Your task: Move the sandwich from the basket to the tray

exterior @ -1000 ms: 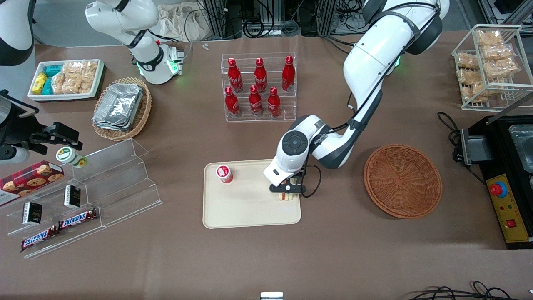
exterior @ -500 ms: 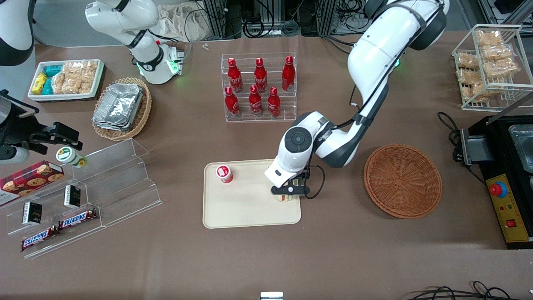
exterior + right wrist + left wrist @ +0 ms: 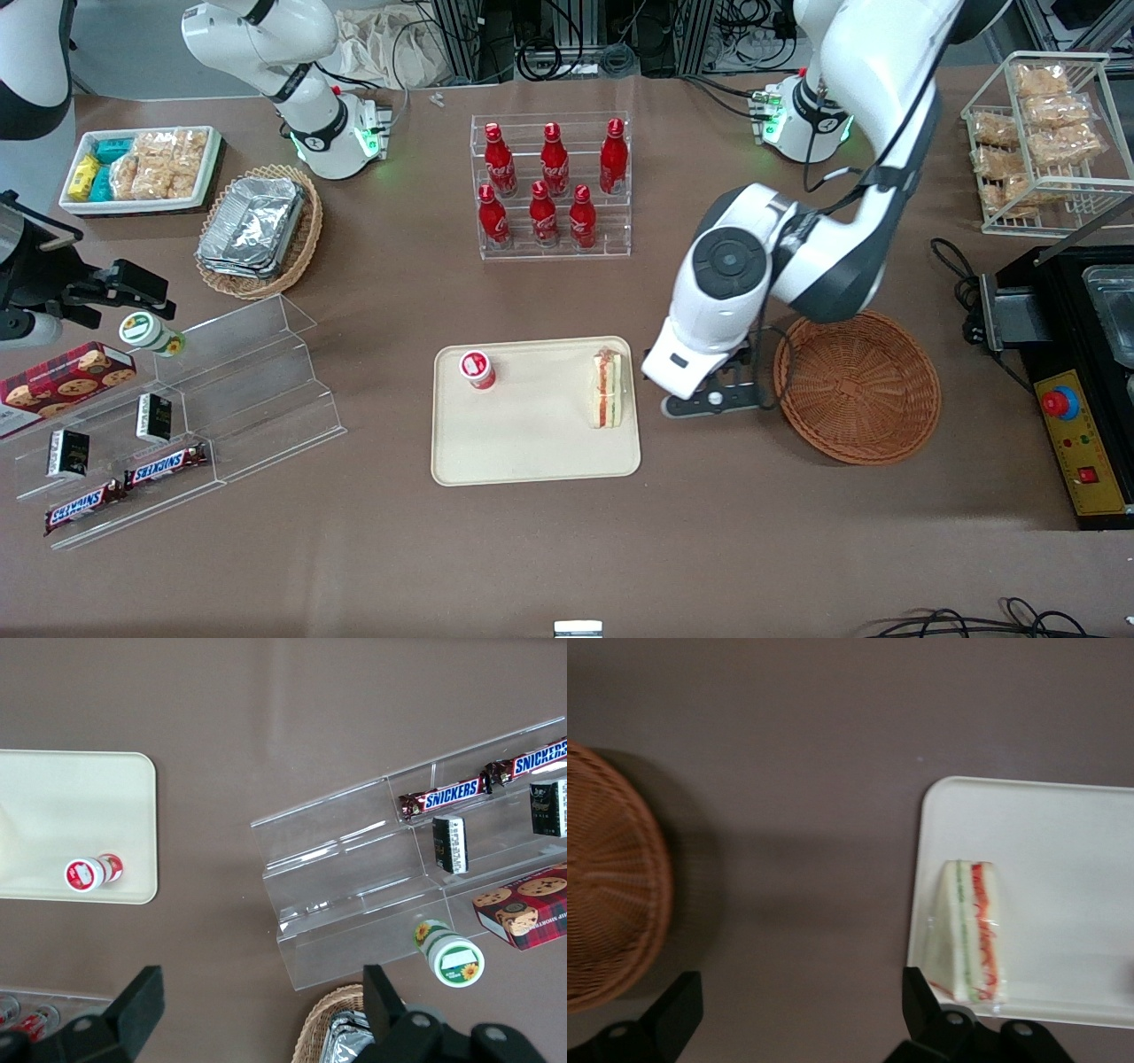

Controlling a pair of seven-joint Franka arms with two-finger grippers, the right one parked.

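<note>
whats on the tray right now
On the tray lie the sandwich, near its edge toward the basket, and a small red-capped bottle. The gripper, jaws open and empty, hovers between tray and basket. Nothing on the tray is covered.

The sandwich (image 3: 608, 389) lies on the tray (image 3: 532, 461); the open end effector (image 3: 711, 403) hangs between tray and basket (image 3: 857, 386).

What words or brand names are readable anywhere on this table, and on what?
"SNICKERS": on two chocolate bars on the clear acrylic stand.
Red bottles: white script, too blurred to read.
Cookie box, small dark packets, green-lidded cup, red-lidded cup: print too small to read.
Sandwich, tray, basket and gripper, between tray and basket: no text.
</note>
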